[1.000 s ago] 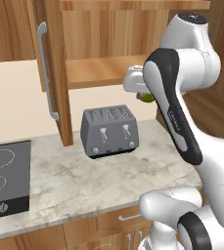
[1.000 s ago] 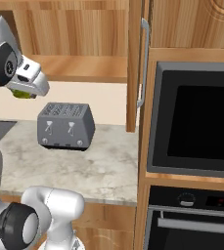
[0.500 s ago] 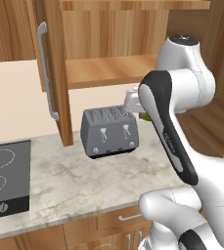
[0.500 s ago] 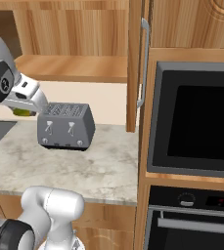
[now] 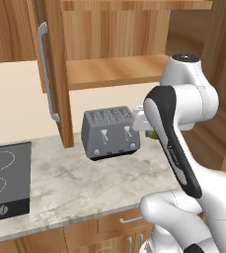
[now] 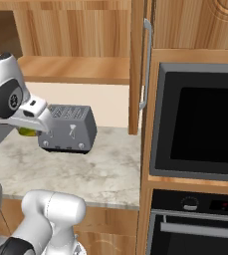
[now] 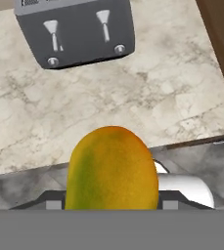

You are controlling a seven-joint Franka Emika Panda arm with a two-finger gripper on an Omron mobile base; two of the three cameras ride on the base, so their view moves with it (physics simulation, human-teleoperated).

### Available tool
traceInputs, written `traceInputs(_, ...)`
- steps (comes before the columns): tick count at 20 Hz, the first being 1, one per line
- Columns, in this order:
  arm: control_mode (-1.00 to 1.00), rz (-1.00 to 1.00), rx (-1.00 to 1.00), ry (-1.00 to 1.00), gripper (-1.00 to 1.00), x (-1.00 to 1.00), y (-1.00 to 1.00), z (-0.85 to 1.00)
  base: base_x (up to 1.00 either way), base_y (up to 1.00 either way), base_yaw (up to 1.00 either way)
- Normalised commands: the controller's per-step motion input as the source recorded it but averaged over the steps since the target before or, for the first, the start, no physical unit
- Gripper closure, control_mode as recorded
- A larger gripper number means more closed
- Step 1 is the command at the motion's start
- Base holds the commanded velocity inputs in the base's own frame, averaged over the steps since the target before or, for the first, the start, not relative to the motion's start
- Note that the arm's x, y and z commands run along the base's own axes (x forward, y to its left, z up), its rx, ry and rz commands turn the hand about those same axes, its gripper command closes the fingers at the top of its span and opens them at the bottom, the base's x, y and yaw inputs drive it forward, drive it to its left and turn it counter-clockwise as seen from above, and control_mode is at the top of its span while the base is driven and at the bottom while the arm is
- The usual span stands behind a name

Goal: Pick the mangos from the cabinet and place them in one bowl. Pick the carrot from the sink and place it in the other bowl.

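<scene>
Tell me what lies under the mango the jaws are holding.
Under the mango lies the floor in front of the marble counter, with the grey toaster just beyond. The fruit itself hides the patch of floor straight below it.

mango (image 7: 112, 168) hiding pincer tips (lower end cut off), cabinet cropped right

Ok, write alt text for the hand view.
A yellow-orange mango with a green patch, held in the gripper, fills the lower centre. Beyond it lies a marbled countertop, with a grey toaster at the top edge and a wooden cabinet edge on the right.
</scene>
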Motion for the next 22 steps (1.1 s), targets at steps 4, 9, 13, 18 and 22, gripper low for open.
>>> traceInputs(4, -1.00, 0.00, -0.07, 0.09, 1.00, -0.04, -0.20, -0.35, 0.00, 0.00, 0.00)
traceInputs(9, -1.00, 0.00, -0.01, 0.00, 1.00, -0.03, -0.12, -0.55, 0.00, 0.00, 0.00)
traceInputs(13, -1.00, 0.00, 0.00, 0.00, 1.00, 0.00, 0.00, 0.00, 0.00, 0.00, 0.00)
traceInputs(18, 1.00, 0.00, 0.00, 0.00, 1.00, 0.00, 0.00, 0.00, 0.00, 0.00, 0.00)
traceInputs(22, 1.00, 0.00, 0.00, 0.00, 1.00, 0.00, 0.00, 0.00, -0.43, 0.00, -0.01)
